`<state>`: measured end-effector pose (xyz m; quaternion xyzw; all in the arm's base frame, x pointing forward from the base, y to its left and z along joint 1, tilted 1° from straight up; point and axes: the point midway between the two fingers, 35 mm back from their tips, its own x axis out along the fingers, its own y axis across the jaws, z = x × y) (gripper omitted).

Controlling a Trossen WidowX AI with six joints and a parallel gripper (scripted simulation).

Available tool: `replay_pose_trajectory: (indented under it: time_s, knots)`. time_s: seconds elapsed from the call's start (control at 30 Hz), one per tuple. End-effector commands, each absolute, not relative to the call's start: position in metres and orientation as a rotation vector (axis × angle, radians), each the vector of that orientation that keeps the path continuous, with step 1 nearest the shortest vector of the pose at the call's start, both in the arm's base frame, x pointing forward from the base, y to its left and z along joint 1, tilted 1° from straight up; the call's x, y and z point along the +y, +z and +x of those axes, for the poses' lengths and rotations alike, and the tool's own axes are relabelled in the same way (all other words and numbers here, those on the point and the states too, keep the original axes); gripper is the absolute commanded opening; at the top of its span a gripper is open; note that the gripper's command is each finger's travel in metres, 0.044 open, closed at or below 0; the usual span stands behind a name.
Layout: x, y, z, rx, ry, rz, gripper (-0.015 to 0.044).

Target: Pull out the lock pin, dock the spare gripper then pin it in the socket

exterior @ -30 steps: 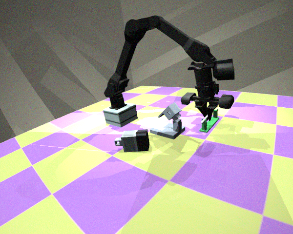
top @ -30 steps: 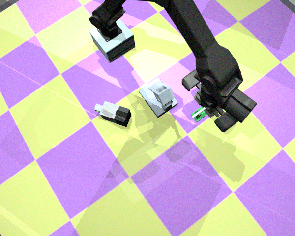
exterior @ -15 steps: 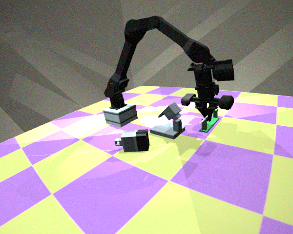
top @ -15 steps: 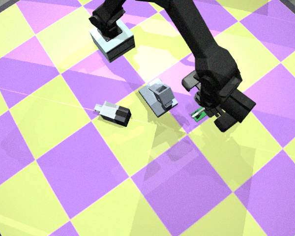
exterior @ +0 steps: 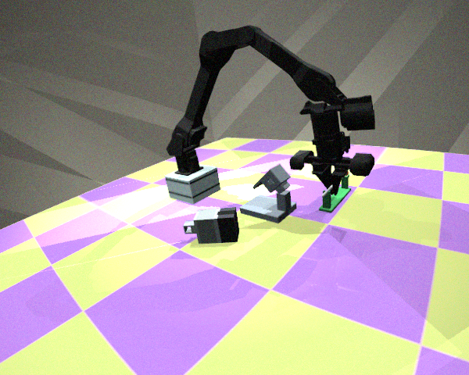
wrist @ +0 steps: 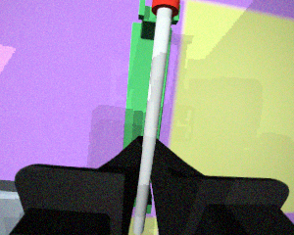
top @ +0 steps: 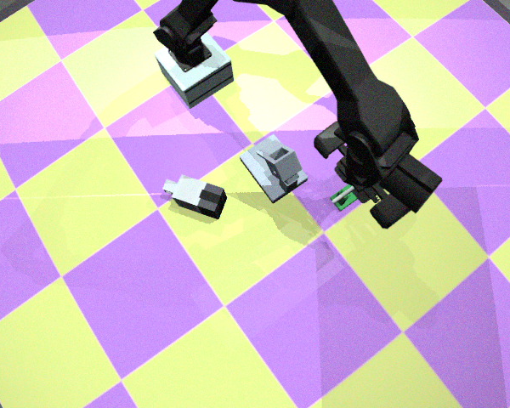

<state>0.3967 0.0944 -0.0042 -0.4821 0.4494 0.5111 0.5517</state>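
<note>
My gripper (exterior: 332, 191) (wrist: 146, 141) is shut on the white lock pin (top: 342, 194) (exterior: 327, 191) (wrist: 155, 93), low over the green rack (top: 348, 202) (exterior: 334, 203) (wrist: 137, 73). The pin runs nearly along the rack, its red head (wrist: 166, 6) at the far post. Whether the pin rests on the posts I cannot tell. The grey mount (top: 255, 168) (exterior: 259, 208) stands beside the rack, its tilted socket (top: 286, 166) (exterior: 277, 177) open and empty. The spare gripper (top: 194, 192) (exterior: 210, 226) lies on its side, its pale spigot (top: 170, 187) (exterior: 189, 227) pointing away from the mount.
The arm's pale base block (top: 195, 83) (exterior: 192, 187) stands at the back left, and the arm arches high from it past the mount. The mount's base (wrist: 4, 212) shows at the lower left of the wrist view. The floor is checkered purple and yellow.
</note>
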Motion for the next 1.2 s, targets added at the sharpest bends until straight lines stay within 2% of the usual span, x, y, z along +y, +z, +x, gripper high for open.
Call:
replay_pose_trajectory:
  time_s: [0.0,0.53,1.17]
  knots:
    - [0.094,-0.004,0.397,1.063,1.209,-1.14,0.0026]
    - [0.094,0.01,0.395,1.066,1.211,-1.139,0.044]
    - [0.094,0.057,0.391,1.068,1.215,-1.139,0.044]
